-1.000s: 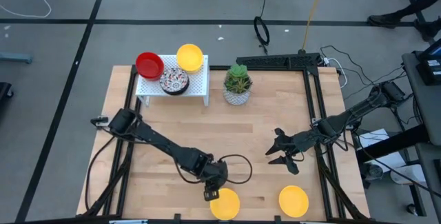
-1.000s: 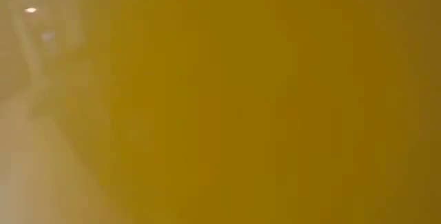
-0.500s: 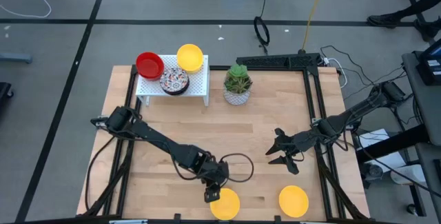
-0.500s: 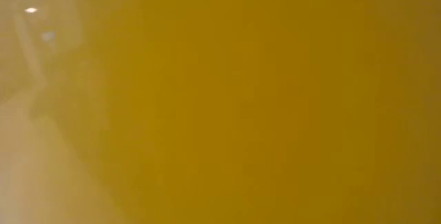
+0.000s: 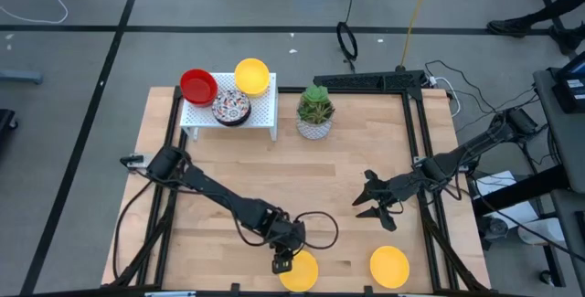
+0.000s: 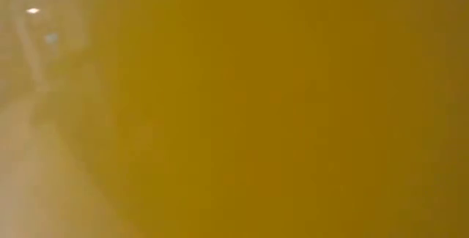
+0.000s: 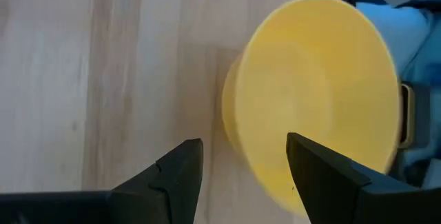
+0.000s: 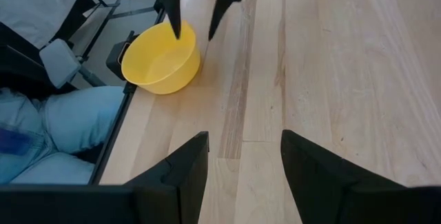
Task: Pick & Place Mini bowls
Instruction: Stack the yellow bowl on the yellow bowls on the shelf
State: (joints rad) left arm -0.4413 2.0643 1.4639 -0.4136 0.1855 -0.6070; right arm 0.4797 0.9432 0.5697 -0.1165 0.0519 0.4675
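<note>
Yellow bowl [image 5: 299, 271] unmoved at front edge; left gripper [image 5: 282, 262] no lower, jaws apart astride rim, not clamped.

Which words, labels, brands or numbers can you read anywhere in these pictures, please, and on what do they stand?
None: no readable text shows in any view.
The yellow bowl at the left gripper is plain.
The patterned bowl on the white rack bears only a floral pattern, no lettering.
</note>
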